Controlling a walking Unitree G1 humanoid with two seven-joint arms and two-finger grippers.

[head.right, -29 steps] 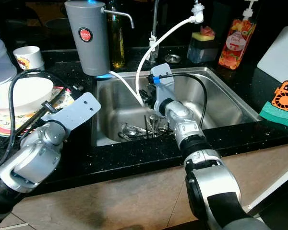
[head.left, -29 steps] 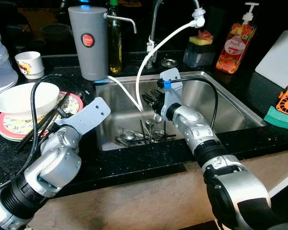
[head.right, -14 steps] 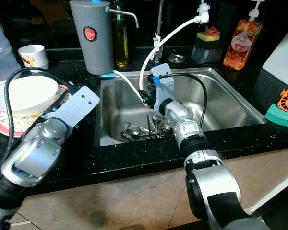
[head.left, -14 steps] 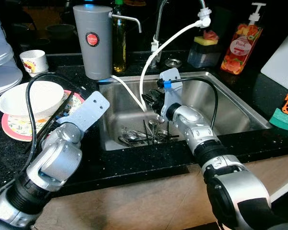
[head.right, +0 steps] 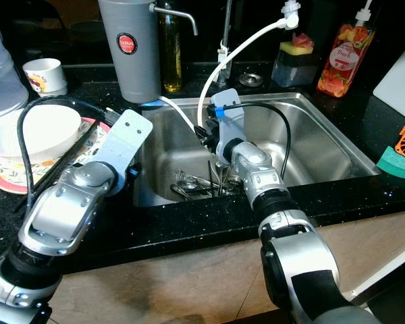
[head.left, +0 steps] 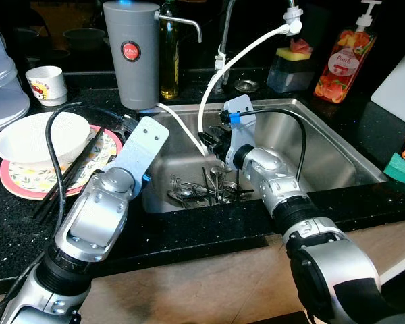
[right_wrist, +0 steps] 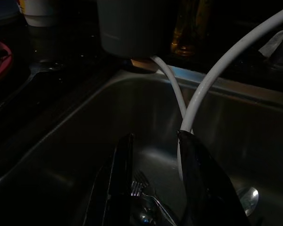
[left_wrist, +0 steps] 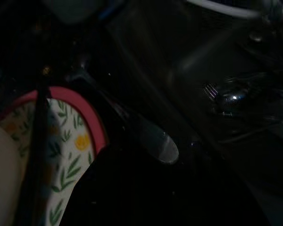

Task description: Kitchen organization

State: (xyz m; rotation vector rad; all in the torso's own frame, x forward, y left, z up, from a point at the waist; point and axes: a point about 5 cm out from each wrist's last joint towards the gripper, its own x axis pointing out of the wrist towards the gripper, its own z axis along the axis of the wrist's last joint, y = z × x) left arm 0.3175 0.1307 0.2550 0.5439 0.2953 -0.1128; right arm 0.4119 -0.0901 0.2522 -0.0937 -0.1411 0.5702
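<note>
A pile of cutlery, forks and spoons, lies on the bottom of the steel sink. My right gripper hangs over the sink, well above that pile, beside two white hoses. In the right wrist view its two black fingers stand apart, open, with a fork below them. My left arm reaches over the counter at the sink's left rim, its gripper hidden behind the wrist plate. The left wrist view is dark and shows a pink-rimmed plate, a silver spoon on the counter and the cutlery.
On the left counter sits a white bowl on the floral plate, with black chopsticks across it. A grey water filter, oil bottle, cup, sponge holder and soap bottle line the back.
My left arm has swung right, from beside the plate toward the sink's left rim. The right gripper has stayed over the cutlery. The camera has shifted slightly.
</note>
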